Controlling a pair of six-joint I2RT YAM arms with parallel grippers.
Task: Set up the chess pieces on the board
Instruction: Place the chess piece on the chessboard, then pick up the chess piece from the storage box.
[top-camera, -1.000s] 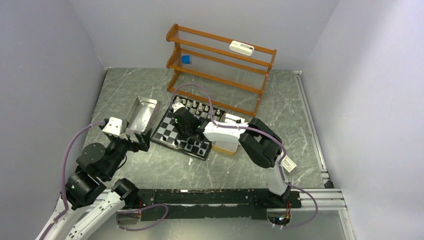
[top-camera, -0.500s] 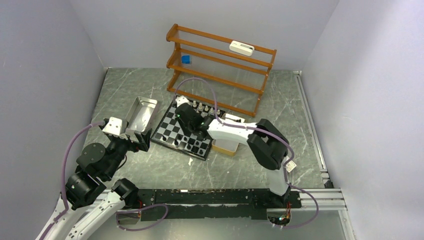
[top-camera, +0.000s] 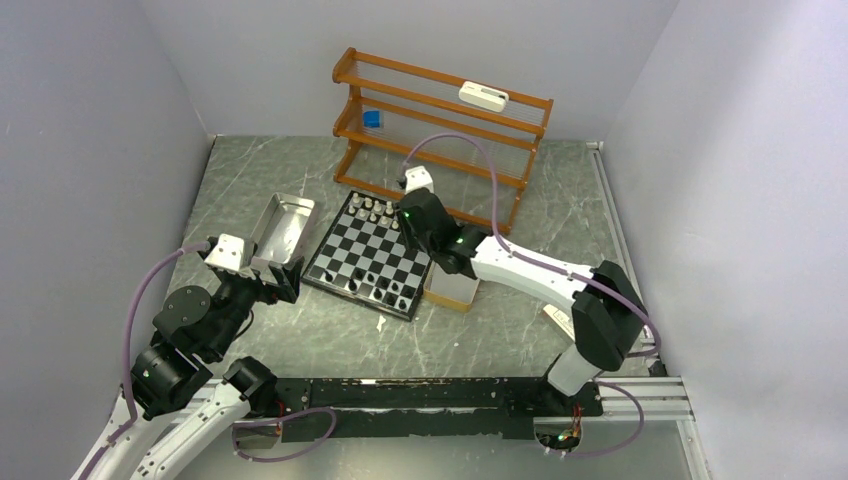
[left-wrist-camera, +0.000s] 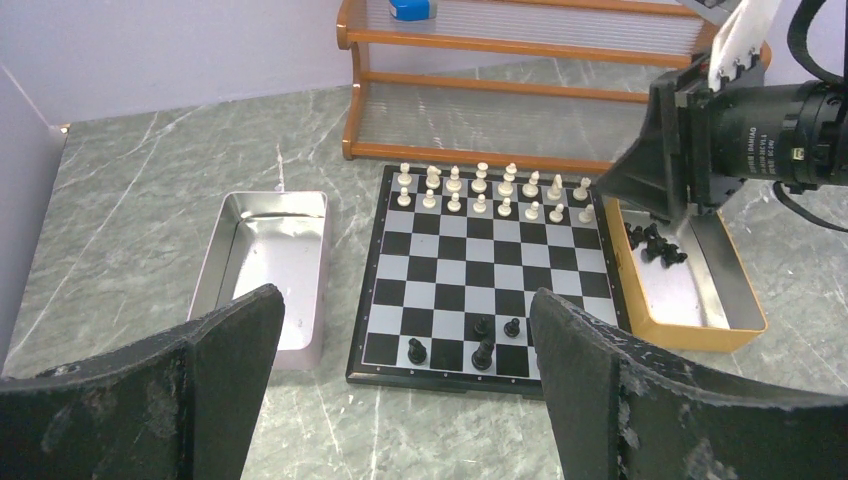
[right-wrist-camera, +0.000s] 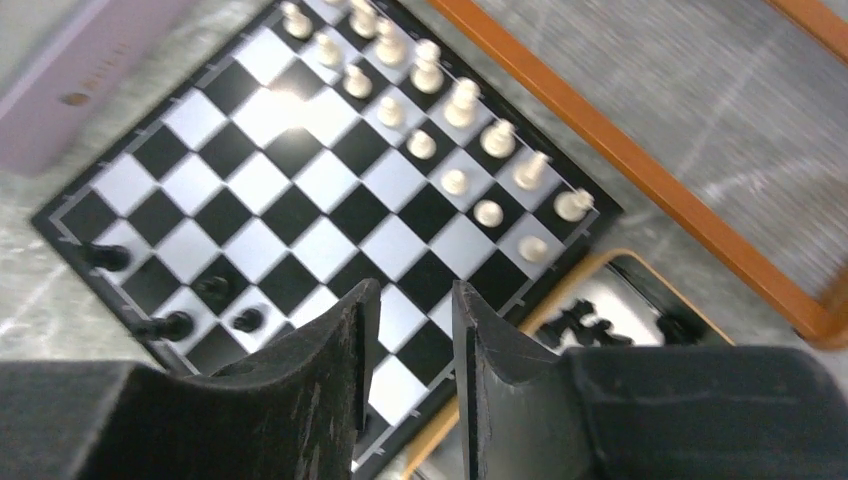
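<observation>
Board (top-camera: 372, 255) lies in the middle of the counter (top-camera: 480, 340), between a metal tray (top-camera: 283, 232) on its left and a tan box (top-camera: 450, 292) on its right. White pieces (left-wrist-camera: 481, 203) stand in two rows along its far edge. Several black pieces (left-wrist-camera: 482, 352) stand on the near rows, and more lie in the box. Right fingers (right-wrist-camera: 330, 380) hover above the board's far right corner, slightly apart, holding nothing. Left fingers (left-wrist-camera: 200, 400) gape wide and empty near the tray.

Tray (left-wrist-camera: 266, 272) left of board (left-wrist-camera: 492, 268), box (left-wrist-camera: 692, 338) right
</observation>
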